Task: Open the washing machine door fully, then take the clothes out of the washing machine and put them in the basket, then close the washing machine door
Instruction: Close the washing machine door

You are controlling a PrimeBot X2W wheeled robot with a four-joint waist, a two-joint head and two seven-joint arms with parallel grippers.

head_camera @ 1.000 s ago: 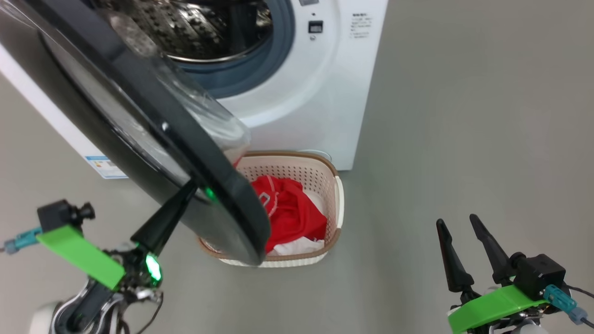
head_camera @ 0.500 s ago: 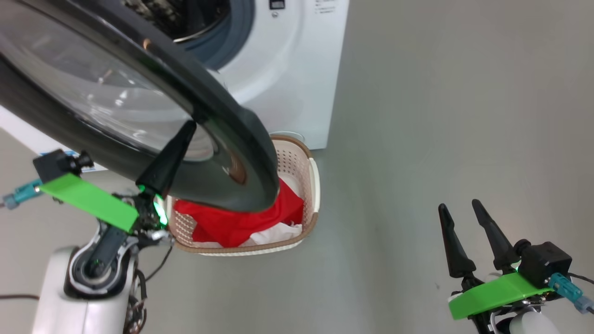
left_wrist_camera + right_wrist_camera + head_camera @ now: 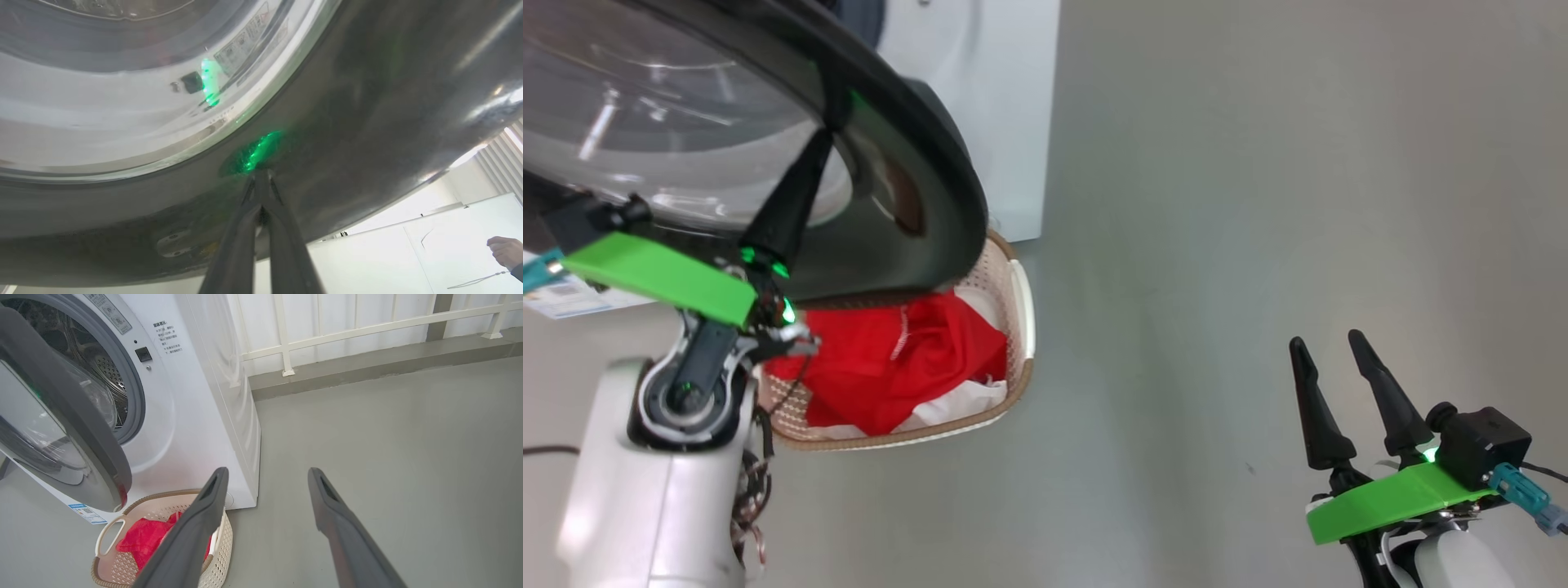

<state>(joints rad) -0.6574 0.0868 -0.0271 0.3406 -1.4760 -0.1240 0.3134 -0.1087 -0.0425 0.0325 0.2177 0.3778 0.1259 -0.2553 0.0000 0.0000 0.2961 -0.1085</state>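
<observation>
Reaching upward, left claw [image 3: 261,175] rests pinched-together tips against the washing machine door [image 3: 367,102]; right claw [image 3: 1325,341] hovers spread wide.

Bright, even white light; faint soft shadows on floor [image 3: 1258,204]. Green lamp glow smears on washing machine door [image 3: 367,102] just beyond left gripper [image 3: 261,176] tips. Glare streaks on glass above them. Wrist views bend at edges; right gripper [image 3: 267,471] soft-focused.

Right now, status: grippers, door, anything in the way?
Left gripper shut, tips on door rim. Right gripper open, empty. Clothes in basket, door half open above it.
</observation>
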